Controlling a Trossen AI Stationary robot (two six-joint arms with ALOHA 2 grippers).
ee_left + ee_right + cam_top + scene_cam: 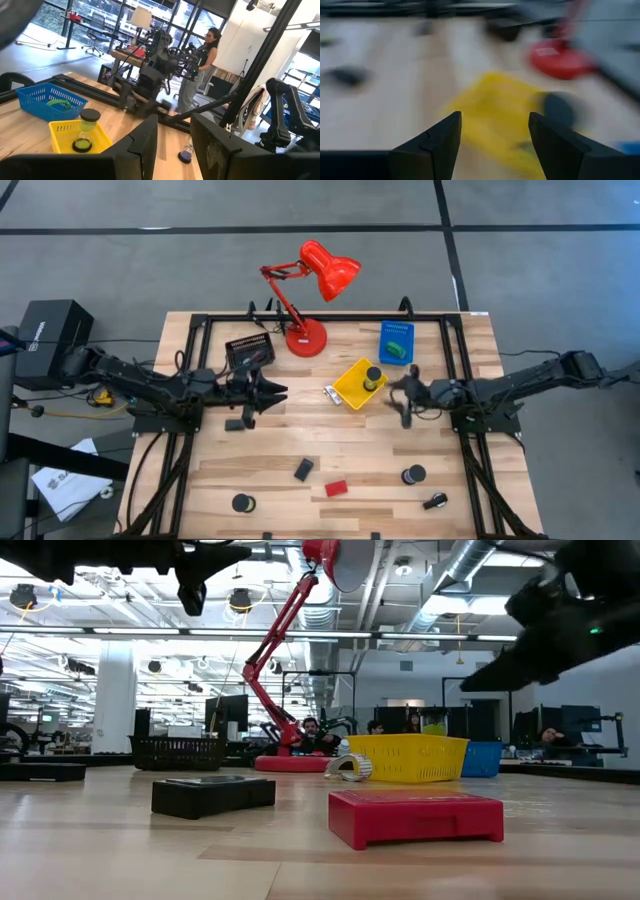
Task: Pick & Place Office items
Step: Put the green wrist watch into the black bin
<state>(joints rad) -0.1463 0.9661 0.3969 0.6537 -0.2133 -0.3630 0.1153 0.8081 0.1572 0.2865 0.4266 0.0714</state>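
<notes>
Closest to the lens on the right wrist, the right gripper [492, 117] has its jaws released and nothing between them. From above I see it over the counter [300, 445] near the middle, just beside the yellow tray [347, 383]. The left gripper [268, 395] hovers toward the left edge. Its jaws are also released and empty, and a small black block [236, 424] lies near them.

Further out, toward the edge by the low camera, lie the loose items: a red block [415, 815], a second black block [303, 469], two black-capped sand timers [241, 503] [413, 475] and a small clip [434, 501] toward the right corner. One silvery clip [330, 392] rests just beside the yellow tray. A green cylinder [373, 376] with a dark cap stands in that tray.

I judge the blocks to be stiff and light, so I would close on their flat long sides. The timers are round and could slip, so I would take them across the full width. The clips look thin and smooth, the hardest to catch.

I cannot identify the green thing in the blue tray [396, 330]. The low camera cuts off both arms at the top, and the right wrist shows the tray contents too vaguely.
</notes>
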